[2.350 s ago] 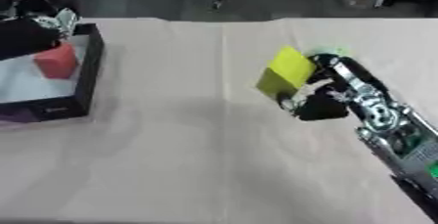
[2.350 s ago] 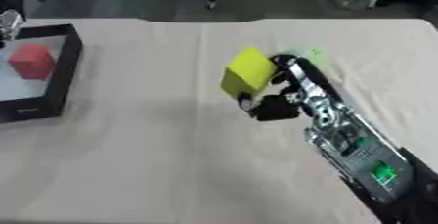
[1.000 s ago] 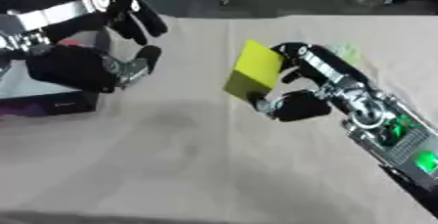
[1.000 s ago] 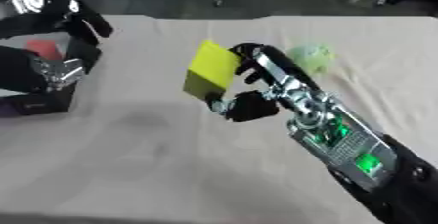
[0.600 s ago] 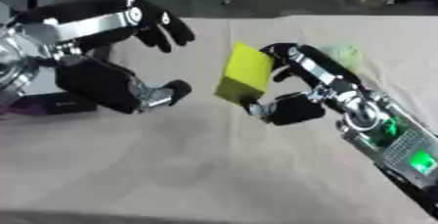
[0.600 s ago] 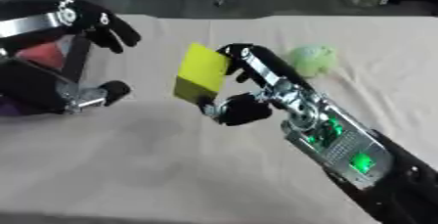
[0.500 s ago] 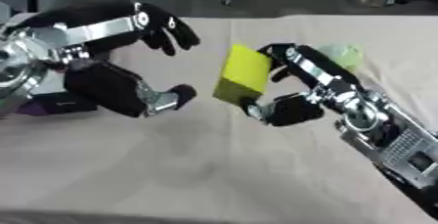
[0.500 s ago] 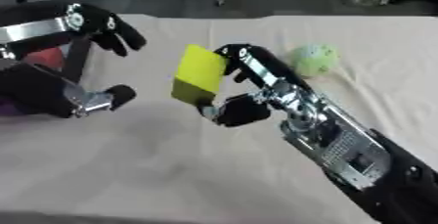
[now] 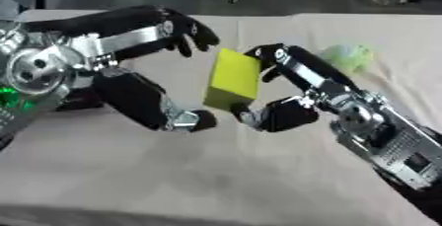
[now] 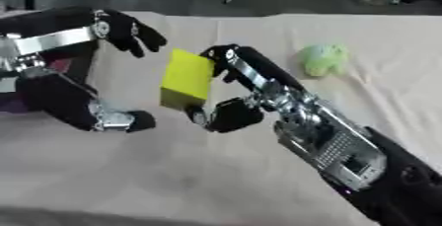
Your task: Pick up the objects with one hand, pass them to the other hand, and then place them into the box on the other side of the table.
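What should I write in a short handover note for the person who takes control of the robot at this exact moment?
Right hand: shut on the yellow rectangular block, held above the beige tablecloth.
Left hand: open, fingers and thumb spread beside the block, not touching it.
Pale green soft ball: lies on the cloth, far right.
Done: block picked up and brought to the left hand.
Left: left hand grips the block, right releases, block goes into the box on the left; the ball probably follows.
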